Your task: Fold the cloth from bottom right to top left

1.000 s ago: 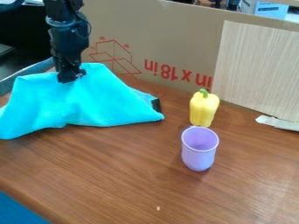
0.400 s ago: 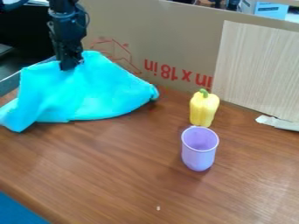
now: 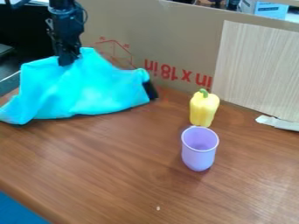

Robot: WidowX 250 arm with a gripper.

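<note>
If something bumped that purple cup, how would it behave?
The cup would probably tip fairly easily, since it stands tall on a narrow, rounded bottom. Once over, it might roll, given its round wall. It is likely light for its size, as its rim looks thin and its mouth is open.

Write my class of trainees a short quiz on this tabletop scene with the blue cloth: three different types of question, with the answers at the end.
1. Multiple choice: which thing stands just behind the purple cup, as the camera sees it?
a) a red apple
b) a yellow bell pepper
c) a green bowl

2. True or false: the purple cup is lying on its side.

3. Fill in the missing word, "upper" or "lower": in the camera view, the black gripper is at the ____ part of the blue cloth.

Key: 1: b. 2: false, it stands upright with its mouth up. 3: upper.
</note>
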